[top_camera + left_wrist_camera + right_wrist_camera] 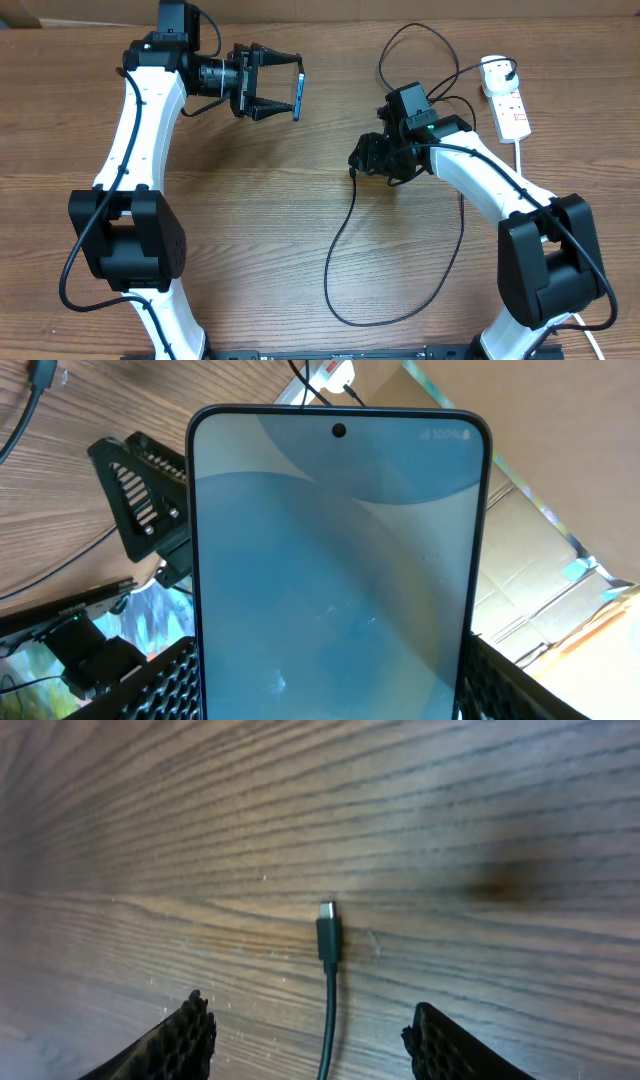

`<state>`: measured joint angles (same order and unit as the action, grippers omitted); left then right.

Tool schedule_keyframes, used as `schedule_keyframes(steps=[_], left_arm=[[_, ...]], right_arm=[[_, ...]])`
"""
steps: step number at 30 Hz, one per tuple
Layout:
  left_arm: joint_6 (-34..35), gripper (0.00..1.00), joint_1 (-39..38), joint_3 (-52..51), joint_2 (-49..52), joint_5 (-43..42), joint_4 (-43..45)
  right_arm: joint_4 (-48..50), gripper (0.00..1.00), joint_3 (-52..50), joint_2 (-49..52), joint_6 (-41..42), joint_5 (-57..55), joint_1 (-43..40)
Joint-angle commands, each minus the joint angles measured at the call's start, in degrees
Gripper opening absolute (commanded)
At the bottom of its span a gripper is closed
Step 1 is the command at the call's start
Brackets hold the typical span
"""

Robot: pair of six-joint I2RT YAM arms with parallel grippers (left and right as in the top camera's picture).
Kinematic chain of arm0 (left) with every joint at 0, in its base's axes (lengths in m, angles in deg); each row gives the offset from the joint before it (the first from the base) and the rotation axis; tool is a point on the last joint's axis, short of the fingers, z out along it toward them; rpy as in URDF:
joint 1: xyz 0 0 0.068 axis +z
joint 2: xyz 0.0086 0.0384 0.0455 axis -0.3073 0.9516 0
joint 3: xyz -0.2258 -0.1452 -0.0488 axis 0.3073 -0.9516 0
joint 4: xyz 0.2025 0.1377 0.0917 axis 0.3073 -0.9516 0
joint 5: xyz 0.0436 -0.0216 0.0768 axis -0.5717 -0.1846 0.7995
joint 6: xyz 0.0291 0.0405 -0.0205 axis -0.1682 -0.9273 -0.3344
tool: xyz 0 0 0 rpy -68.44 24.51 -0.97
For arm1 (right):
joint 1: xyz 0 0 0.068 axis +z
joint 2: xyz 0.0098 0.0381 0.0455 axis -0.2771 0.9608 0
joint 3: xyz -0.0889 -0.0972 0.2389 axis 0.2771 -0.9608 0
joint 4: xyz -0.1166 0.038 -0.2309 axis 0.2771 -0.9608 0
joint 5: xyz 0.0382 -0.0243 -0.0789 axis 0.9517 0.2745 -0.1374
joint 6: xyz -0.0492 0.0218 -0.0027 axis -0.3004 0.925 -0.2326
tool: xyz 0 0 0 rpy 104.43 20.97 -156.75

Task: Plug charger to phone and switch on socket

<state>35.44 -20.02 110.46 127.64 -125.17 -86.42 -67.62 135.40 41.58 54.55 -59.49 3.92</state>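
The left gripper (288, 90) pinches the slim, black-edged, blue-screened phone (340, 580) above the brown wooden table (250, 210). The right gripper (318, 1038) hangs spread, fingers either side of the thin black charger cable (327, 935).

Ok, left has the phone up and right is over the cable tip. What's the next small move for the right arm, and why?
Probably lower the right gripper and close on the charger connector. In the right wrist view it lies loose on the table between the open fingers, ungripped, while the left gripper holds the phone.
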Motion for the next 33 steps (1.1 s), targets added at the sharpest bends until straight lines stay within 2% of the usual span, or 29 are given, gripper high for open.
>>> schedule_keyframes(steps=[1, 25, 33], left_arm=[[-0.94, 0.51, 0.28, 0.46, -2.36, -2.47, 0.26], [-1.38, 0.51, 0.24, 0.46, -2.36, -2.43, 0.26], [-1.38, 0.52, 0.24, 0.46, -2.36, -1.51, 0.26]], right_arm=[[0.72, 0.61, -0.31, 0.37, 0.68, -1.90, 0.24], [3.30, 0.60, -0.42, 7.74, 0.70, -0.11, 0.24], [3.50, 0.56, -0.42, 10.43, 0.90, 1.40, 0.31]])
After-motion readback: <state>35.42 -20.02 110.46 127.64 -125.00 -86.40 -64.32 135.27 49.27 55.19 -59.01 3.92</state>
